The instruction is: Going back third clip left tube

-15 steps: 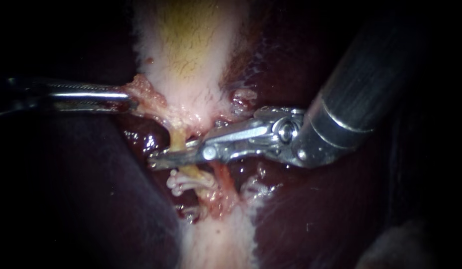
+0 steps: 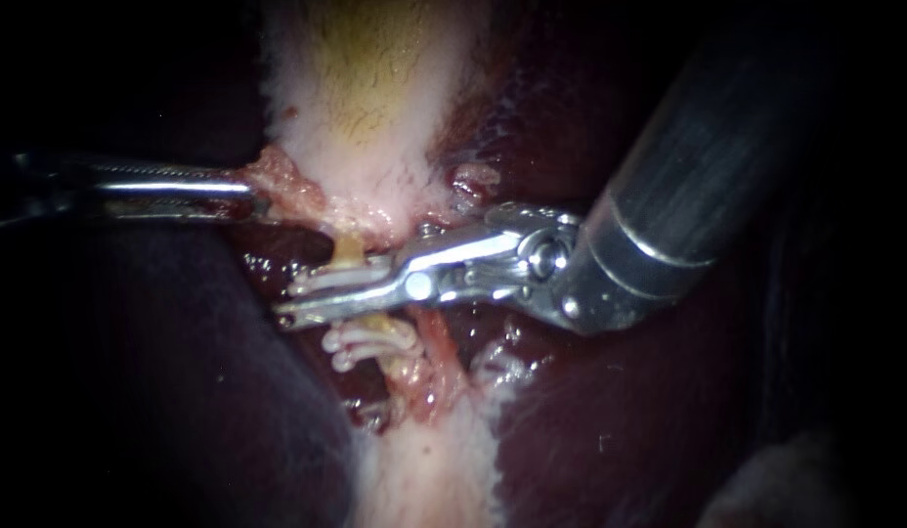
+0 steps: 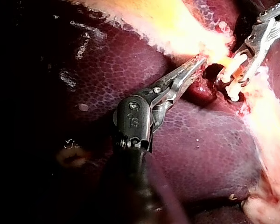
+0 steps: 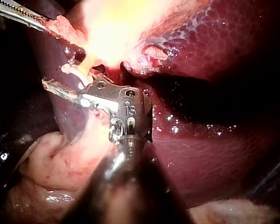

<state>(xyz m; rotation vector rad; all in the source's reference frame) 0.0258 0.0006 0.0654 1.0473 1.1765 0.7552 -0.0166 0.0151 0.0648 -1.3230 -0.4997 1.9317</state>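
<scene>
My left instrument [image 2: 253, 200] comes in from the left, its jaws shut on a flap of pale tissue at the gallbladder's [image 2: 366, 88] narrow end. The yellowish left tube [image 2: 348, 249] runs down from there. My right instrument [image 2: 289, 303] lies across this tube with its jaws slightly open. A white clip [image 2: 326, 282] sits on the tube in the gap between them. Two more white clips [image 2: 367, 342] are on the tube just below. In the left wrist view the clips [image 3: 233, 77] lie just ahead of my left instrument's jaws [image 3: 196, 63].
Dark red liver [image 2: 590, 411] lies on both sides of the tubes. A reddish second tube [image 2: 439, 352] runs to the right of the clipped one. Pale fatty tissue [image 2: 424, 469] continues below the clips. The right instrument's thick shaft [image 2: 669, 215] fills the upper right.
The right instrument has shifted a little left and up along the tube. Its jaws have parted, and a white clip now shows between them. The left instrument holds still.
</scene>
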